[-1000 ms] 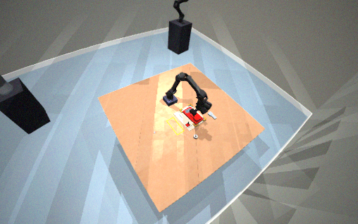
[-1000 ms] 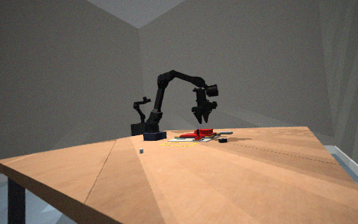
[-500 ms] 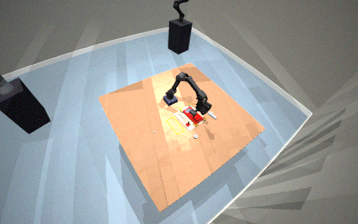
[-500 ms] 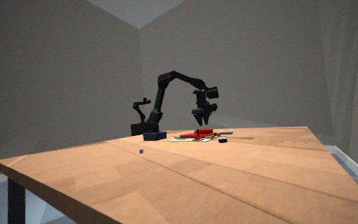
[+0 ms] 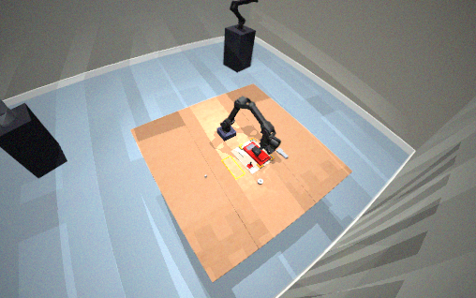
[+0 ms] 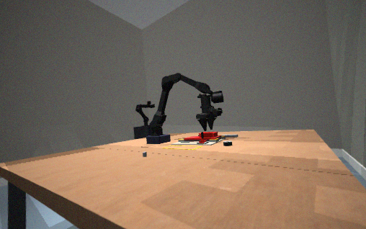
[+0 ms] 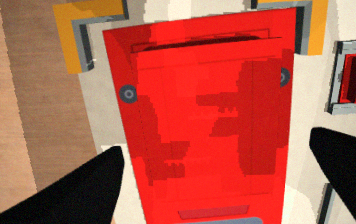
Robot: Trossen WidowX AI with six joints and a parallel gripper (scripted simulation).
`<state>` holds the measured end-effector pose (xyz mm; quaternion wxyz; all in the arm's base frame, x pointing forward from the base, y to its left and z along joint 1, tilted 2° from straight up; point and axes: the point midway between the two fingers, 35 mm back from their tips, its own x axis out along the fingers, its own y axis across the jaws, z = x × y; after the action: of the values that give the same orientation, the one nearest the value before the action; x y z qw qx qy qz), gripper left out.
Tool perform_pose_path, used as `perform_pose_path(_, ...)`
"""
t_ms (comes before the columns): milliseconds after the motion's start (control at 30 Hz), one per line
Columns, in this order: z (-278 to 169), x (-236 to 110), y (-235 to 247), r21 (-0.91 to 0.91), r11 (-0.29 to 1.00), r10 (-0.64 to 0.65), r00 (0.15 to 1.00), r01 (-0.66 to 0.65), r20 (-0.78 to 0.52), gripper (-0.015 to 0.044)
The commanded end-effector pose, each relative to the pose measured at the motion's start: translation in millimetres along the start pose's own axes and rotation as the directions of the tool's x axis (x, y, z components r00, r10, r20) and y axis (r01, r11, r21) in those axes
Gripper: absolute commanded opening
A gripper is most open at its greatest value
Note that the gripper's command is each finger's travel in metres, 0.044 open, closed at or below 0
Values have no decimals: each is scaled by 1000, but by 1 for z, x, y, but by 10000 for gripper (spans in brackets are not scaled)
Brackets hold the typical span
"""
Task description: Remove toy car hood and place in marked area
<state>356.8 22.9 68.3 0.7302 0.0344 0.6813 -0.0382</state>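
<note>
The toy car is red and lies in a pale tray board. Its hood is a raised red panel on the car, filling the middle of the wrist view. My gripper is open and empty, a little above the hood. In the wrist view its two black fingers stand on either side of the car. The marked area is a yellow outline on the table beside the board. In the top view the arm hides the fingertips.
Orange corner brackets stand around the car. A grey-framed holder with a red part lies beside it. A round part, a small grey cube and a grey piece lie on the table.
</note>
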Motion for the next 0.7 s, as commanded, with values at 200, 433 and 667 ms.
perform_pose_path(200, -3, 10, 1, 3, 1000, 3, 1000, -3, -7, 440)
perform_pose_path(433, -3, 12, 1, 3, 1000, 3, 1000, -3, -7, 440)
perform_pose_path(667, -3, 15, 1, 3, 1000, 3, 1000, -3, -7, 440)
